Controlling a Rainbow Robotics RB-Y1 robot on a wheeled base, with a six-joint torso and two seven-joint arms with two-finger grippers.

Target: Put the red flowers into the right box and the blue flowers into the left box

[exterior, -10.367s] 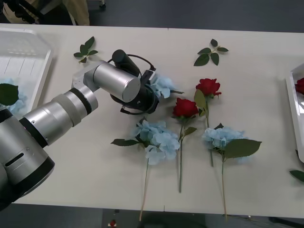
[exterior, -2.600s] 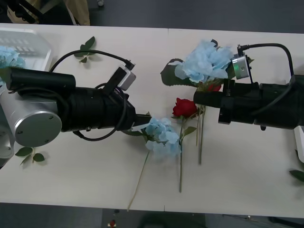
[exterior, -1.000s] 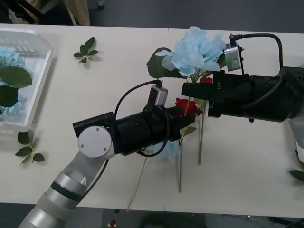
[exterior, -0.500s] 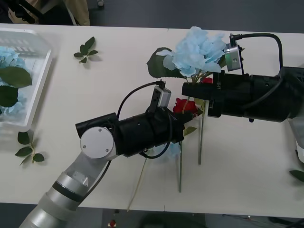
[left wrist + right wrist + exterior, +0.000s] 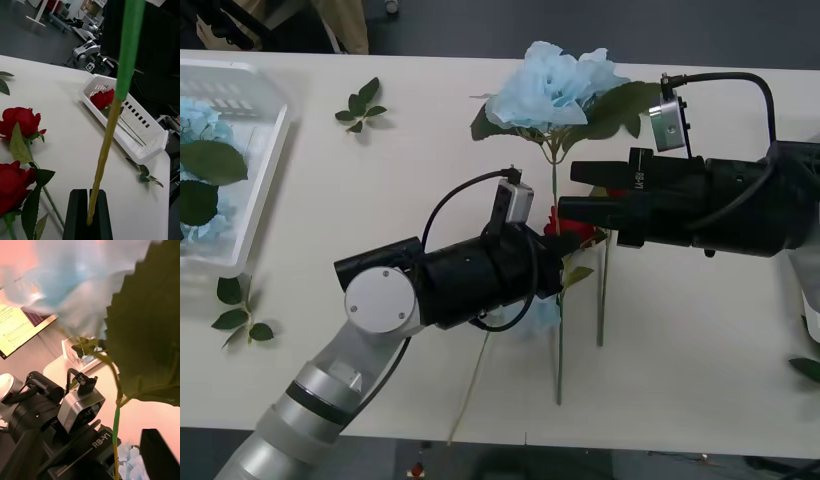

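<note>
Leftward and upward since half a second ago, the blue flower (image 5: pixel 550 85) now stands upright over the red flowers (image 5: pixel 575 228) lying on the table, its stem running down into the left gripper (image 5: pixel 558 262), which sits just beside those roses, toward the left box (image 5: pixel 240 170). The right gripper (image 5: pixel 572 192) hangs above the red flowers with its fingers spread, the stem just off their tips.

From the right wrist, the black fingers (image 5: pixel 157 453) stand wide apart, released. The stem (image 5: pixel 116 435) rises between them to a broad leaf and the pale blue head, with the left arm's wrist camera (image 5: pixel 80 408) close behind.

From the left wrist, the left gripper (image 5: pixel 89 213) is clenched on the stem's (image 5: pixel 112 123) lower end. The red flowers (image 5: pixel 18 122) lie beside it on the table. Beyond them, well apart, the right box (image 5: pixel 150 144) holds two red roses (image 5: pixel 102 99).
</note>
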